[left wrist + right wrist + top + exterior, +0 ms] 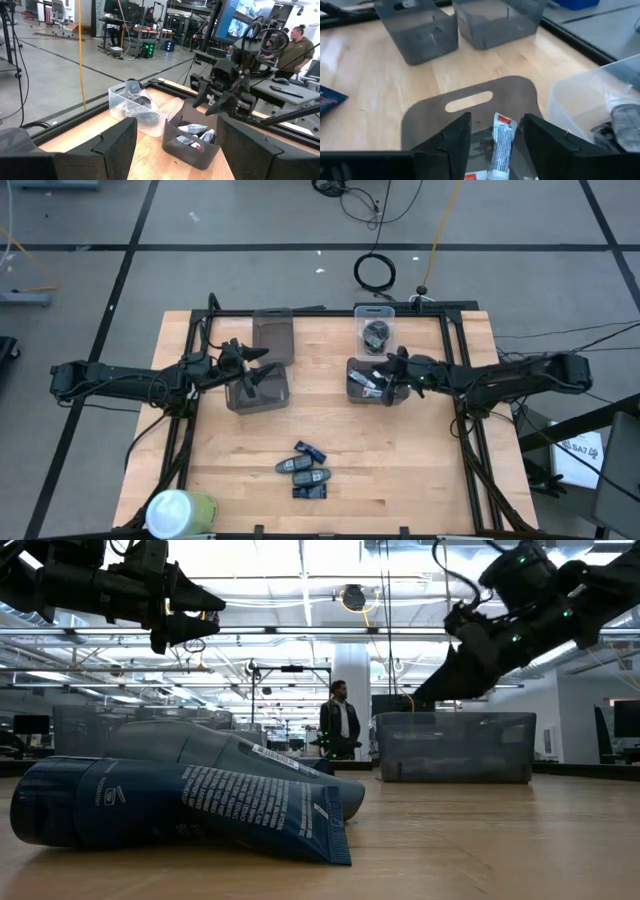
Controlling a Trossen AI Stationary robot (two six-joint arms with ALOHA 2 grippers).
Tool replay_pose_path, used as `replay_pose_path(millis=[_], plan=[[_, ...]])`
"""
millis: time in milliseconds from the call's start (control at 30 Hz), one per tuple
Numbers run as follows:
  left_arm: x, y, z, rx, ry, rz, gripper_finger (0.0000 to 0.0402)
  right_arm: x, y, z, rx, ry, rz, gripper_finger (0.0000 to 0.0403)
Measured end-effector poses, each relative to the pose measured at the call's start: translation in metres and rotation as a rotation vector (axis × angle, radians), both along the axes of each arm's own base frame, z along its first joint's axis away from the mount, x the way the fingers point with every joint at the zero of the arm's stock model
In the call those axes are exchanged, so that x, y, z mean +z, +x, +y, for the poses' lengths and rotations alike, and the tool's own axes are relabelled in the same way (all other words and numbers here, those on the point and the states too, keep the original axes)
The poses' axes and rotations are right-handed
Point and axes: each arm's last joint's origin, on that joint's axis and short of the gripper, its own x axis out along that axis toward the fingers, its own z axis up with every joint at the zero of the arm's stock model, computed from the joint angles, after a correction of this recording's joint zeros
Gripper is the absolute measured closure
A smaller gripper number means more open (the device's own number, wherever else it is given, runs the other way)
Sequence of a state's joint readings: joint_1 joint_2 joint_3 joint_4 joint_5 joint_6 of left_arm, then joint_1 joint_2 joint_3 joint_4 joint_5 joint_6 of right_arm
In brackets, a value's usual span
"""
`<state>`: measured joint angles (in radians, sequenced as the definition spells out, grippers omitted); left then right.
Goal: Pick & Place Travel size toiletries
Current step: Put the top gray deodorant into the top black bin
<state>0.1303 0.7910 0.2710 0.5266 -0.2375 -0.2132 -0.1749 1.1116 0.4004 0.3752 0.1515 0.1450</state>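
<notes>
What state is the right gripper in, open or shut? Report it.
Open. In its wrist view the right gripper has its fingers apart above the dark grey plastic bin, a small white tube showing between them.

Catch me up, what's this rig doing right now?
It is sorting travel toiletries into bins. The right claw hangs open over a grey bin that holds small white tubes, gripping nothing. The left claw waits open above another grey bin. A few dark oblong toiletries lie on the table nearer the front.
</notes>
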Motion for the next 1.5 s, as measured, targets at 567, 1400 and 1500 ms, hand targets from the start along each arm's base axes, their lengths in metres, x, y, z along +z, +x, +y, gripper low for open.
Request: replay_pose_path(millis=[567, 1400, 1500], plan=[[0.000, 0.000, 0.000, 0.000, 0.000, 0.000, 0.0131, 0.028, -0.038, 0.013, 0.050, 0.022, -0.051, 0.0265], [0.000, 0.000, 0.000, 0.000, 0.000, 0.000, 0.0131, -0.003, -0.077, 0.045, 0.261, -0.025, -0.320, 0.0397], [0.000, 0.000, 0.000, 0.000, 0.000, 0.000, 0.0131, -0.002, -0.079, 0.050, 0.312, -0.057, -0.325, 0.0402]])
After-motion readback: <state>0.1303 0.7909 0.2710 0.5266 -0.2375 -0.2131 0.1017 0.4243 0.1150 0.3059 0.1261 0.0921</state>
